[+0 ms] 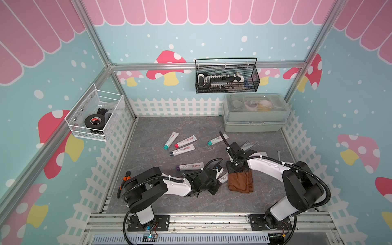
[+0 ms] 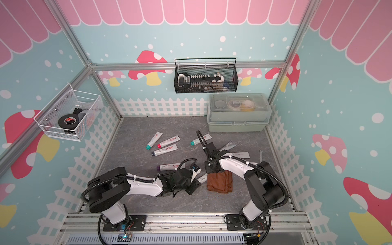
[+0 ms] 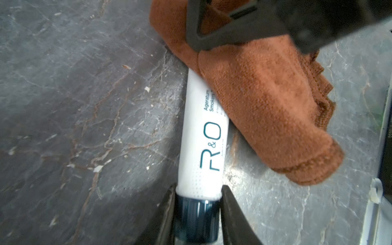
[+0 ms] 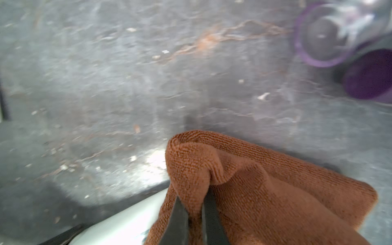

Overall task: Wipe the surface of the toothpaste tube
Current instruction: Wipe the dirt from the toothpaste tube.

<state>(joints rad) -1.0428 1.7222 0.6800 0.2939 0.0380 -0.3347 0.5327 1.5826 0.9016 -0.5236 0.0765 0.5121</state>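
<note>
Toothpaste tube [image 3: 201,135] clamped at its cap by left gripper [image 3: 198,203]; right gripper [image 4: 194,203] pinches brown cloth [image 4: 275,191] over its far end; wiping appears underway, unfinished.

Both top views are bright, evenly lit and sharp, with wide-angle stretch toward the edges and soft shadows on the bench [image 1: 161,125] below the arms. In the left wrist view the toothpaste tube [image 3: 201,148] in the left jaws is crisp, and glare whitens the bench just beside them. The right wrist view is smeared. Only the cloth [image 4: 275,186] at the right jaws is sharp, and the purple-capped tube [image 4: 369,74] well beyond is blurred.
</note>
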